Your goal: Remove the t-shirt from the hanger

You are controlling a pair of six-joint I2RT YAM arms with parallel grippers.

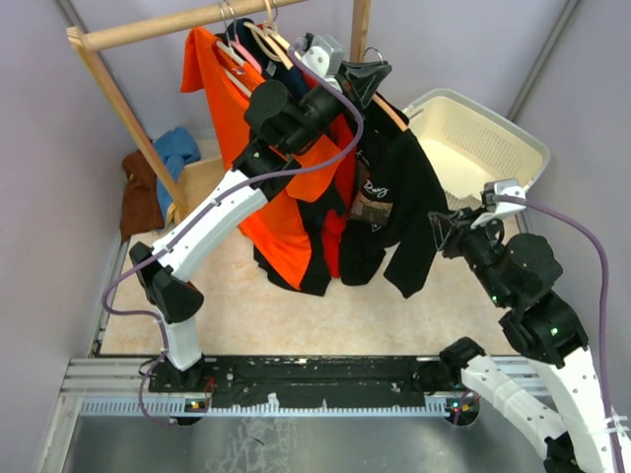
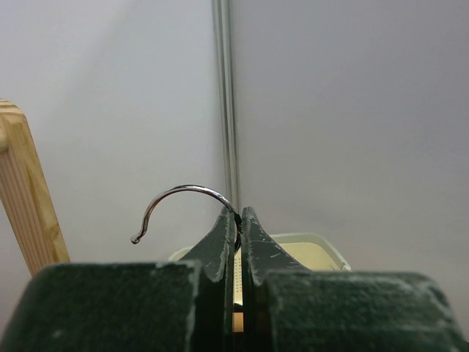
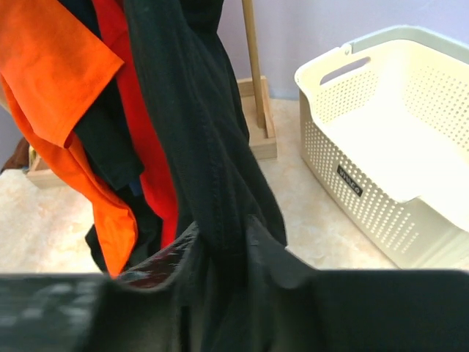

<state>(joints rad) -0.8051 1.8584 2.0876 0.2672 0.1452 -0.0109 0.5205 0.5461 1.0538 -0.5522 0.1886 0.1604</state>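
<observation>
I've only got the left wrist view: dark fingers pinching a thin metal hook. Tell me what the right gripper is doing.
Observer: The right gripper is shut on the black t-shirt, low on its fabric.
Operator: Report whether the shirt is off its hanger.
Observer: No; it hangs from the wooden hanger under your left gripper.
Operator: Name a drop spot.
Observer: A cream perforated plastic basket stands right of the shirt.
</observation>
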